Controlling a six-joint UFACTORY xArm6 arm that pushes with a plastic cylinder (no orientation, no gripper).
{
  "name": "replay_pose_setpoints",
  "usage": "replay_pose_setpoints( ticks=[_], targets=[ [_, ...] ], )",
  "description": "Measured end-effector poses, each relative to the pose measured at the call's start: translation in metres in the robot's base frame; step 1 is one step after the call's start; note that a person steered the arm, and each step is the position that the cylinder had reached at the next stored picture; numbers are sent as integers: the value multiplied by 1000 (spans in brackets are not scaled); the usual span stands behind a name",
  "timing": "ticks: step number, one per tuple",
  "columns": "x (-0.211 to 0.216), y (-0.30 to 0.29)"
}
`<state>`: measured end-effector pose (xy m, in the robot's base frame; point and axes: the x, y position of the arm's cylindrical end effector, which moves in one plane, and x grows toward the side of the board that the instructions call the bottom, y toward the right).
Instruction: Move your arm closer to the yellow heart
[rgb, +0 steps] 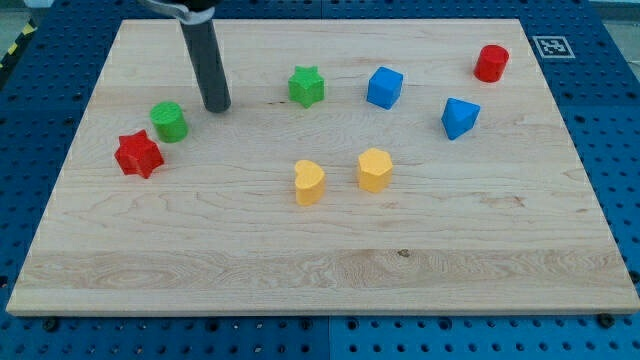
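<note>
Wooden and pale, the worktop (330, 270) carries eight small blocks and rests on a blue perforated surface (620, 120); the dark rod comes down from the view's top left, and my tip (217, 108) touches the wood just to the view's right of the green cylinder (169, 121); the arm has no hand, only this rod, so nothing opens, closes or grips. The yellow heart (309, 183) lies near the middle of the board, well apart from my tip, lower and to the view's right of it; the yellow hexagonal block (374, 169) sits just beside the heart on the view's right; the red star (138, 154) lies near the green cylinder at the view's left; the green star (307, 87) is above the heart; a blue cube (384, 87) and a blue angular block (459, 117) stand further right; the red cylinder (491, 63) is near the top right corner.
</note>
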<state>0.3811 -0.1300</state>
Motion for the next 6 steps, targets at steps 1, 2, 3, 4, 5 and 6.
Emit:
replay_pose_setpoints(
  ticks=[1,2,3,4,5,6],
  targets=[
    [27,-20],
    [31,-56],
    [31,-57],
    [40,2],
    [87,17],
    [143,32]
  ],
)
